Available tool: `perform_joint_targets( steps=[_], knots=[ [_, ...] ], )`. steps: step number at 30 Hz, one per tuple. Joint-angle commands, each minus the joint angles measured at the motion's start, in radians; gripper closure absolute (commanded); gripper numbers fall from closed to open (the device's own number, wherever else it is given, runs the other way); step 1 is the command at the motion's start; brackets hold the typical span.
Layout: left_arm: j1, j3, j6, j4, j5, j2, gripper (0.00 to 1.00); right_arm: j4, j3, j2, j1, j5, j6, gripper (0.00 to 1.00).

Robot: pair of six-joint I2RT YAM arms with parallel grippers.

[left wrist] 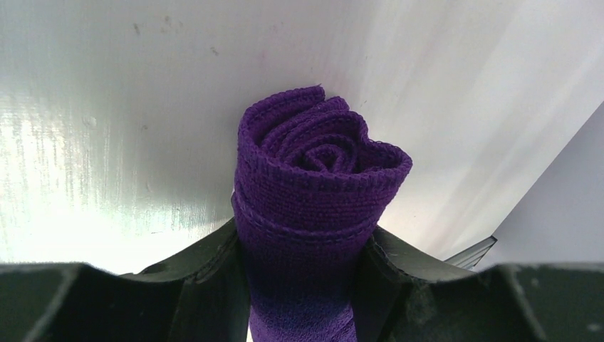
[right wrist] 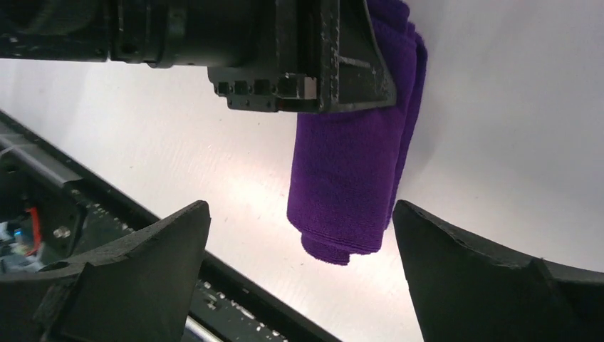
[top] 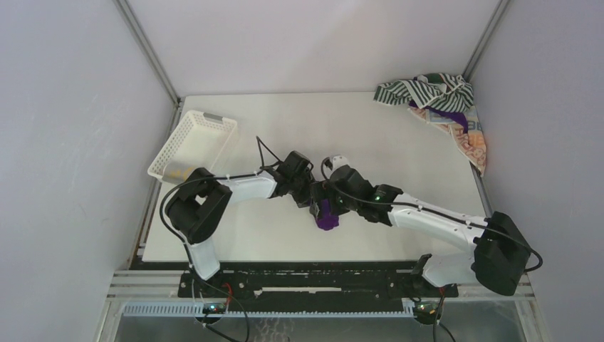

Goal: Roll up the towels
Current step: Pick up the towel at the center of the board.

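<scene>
A purple towel [top: 327, 216], rolled into a tight cylinder, is near the table's front middle. My left gripper [top: 314, 201] is shut on it. In the left wrist view the roll [left wrist: 313, 178] stands between both fingers, its spiral end facing away, and the left gripper [left wrist: 303, 229] presses its sides. My right gripper [top: 333, 201] is just beside it, open. In the right wrist view the roll's free end [right wrist: 349, 185] hangs between and beyond the wide-apart fingers of the right gripper [right wrist: 300, 206], touching neither. A green-and-white striped towel [top: 427, 90] and an orange patterned towel [top: 471, 141] lie heaped at the back right.
A white lattice basket [top: 203, 132] stands tilted against the left wall, with something yellowish [top: 175, 171] at its near end. A bit of purple cloth [top: 451, 116] shows in the back-right heap. The black rail [right wrist: 107, 206] at the table's front edge runs just below the grippers.
</scene>
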Motion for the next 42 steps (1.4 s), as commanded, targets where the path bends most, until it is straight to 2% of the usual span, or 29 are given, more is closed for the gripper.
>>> perform_joint_targets(
  steps=[1,8,15,18,20,23,26,30,36,42],
  knots=[
    [-0.004,0.006,0.061,-0.129,-0.071,0.035,0.5,-0.111,0.079,0.044,0.089,0.271,-0.073,0.0],
    [-0.004,0.012,0.063,-0.129,-0.064,0.041,0.5,-0.175,0.178,0.215,0.238,0.477,-0.089,0.03],
    [-0.004,0.02,0.063,-0.133,-0.057,0.045,0.49,-0.258,0.242,0.363,0.305,0.581,-0.06,0.16],
    [-0.004,0.021,0.06,-0.135,-0.056,0.045,0.48,-0.286,0.253,0.407,0.315,0.578,-0.027,0.3],
    [-0.005,0.023,0.057,-0.137,-0.055,0.042,0.46,-0.311,0.253,0.429,0.318,0.58,0.001,0.31],
    [-0.004,0.027,0.052,-0.143,-0.053,0.037,0.42,-0.337,0.253,0.454,0.32,0.575,0.028,0.4],
    [0.002,0.03,0.048,-0.15,-0.054,0.02,0.37,-0.333,0.24,0.461,0.32,0.552,0.038,0.49],
    [0.009,0.021,0.042,-0.167,-0.062,-0.028,0.28,-0.263,0.2,0.427,0.309,0.466,0.025,0.54],
    [0.024,-0.009,0.012,-0.178,-0.088,-0.123,0.18,-0.113,0.1,0.344,0.236,0.275,0.004,0.57],
    [0.025,0.006,0.005,-0.173,-0.055,-0.113,0.16,-0.031,0.032,0.302,0.167,0.144,-0.001,0.57]
  ],
)
